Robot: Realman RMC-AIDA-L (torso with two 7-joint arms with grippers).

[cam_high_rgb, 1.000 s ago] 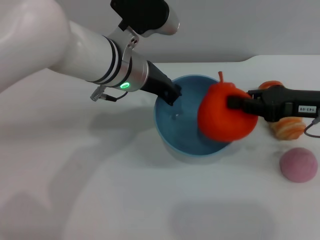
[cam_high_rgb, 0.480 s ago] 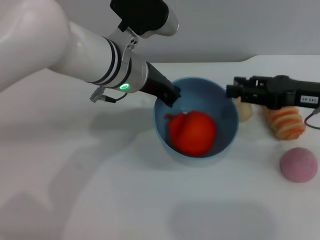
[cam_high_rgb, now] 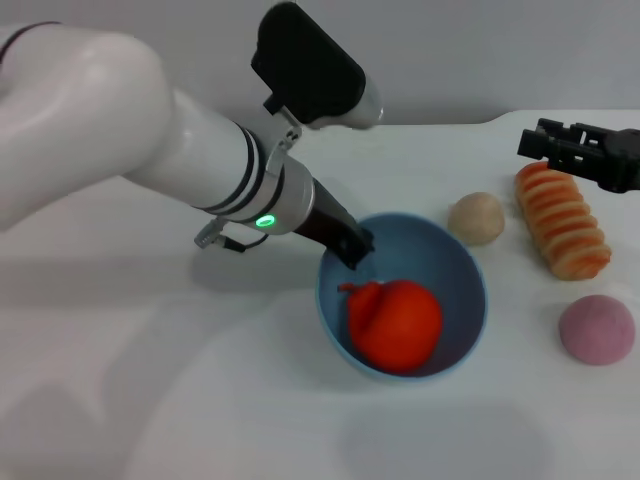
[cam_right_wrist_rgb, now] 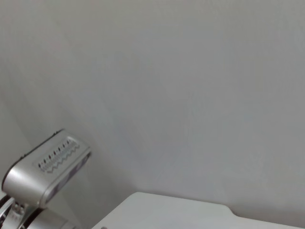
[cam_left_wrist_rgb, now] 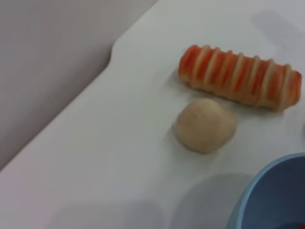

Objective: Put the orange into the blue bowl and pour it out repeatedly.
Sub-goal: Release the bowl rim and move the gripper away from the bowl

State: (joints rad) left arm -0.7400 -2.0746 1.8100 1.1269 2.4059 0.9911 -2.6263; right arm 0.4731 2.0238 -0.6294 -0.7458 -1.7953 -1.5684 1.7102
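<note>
Orange [cam_high_rgb: 396, 324] sits inside your blue bowl [cam_high_rgb: 468, 262], whose rim the left gripper [cam_high_rgb: 352, 246] pinches. Your right gripper [cam_high_rgb: 535, 140] hovers near the striped bread [cam_high_rgb: 562, 220]; whether its jaws are spread, I can't tell.

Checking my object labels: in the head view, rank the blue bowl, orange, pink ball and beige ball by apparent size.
1. Blue bowl, clearly widest.
2. Orange, inside the bowl.
3. Pink ball.
4. Beige ball, slightly smaller than the pink one, though it lies farther back.

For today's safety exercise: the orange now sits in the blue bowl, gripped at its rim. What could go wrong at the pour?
1. The left gripper pinches only the blue bowl's rim; tipping may twist it loose.
2. The orange could roll out towards the pink ball or beige ball and scatter them.
</note>
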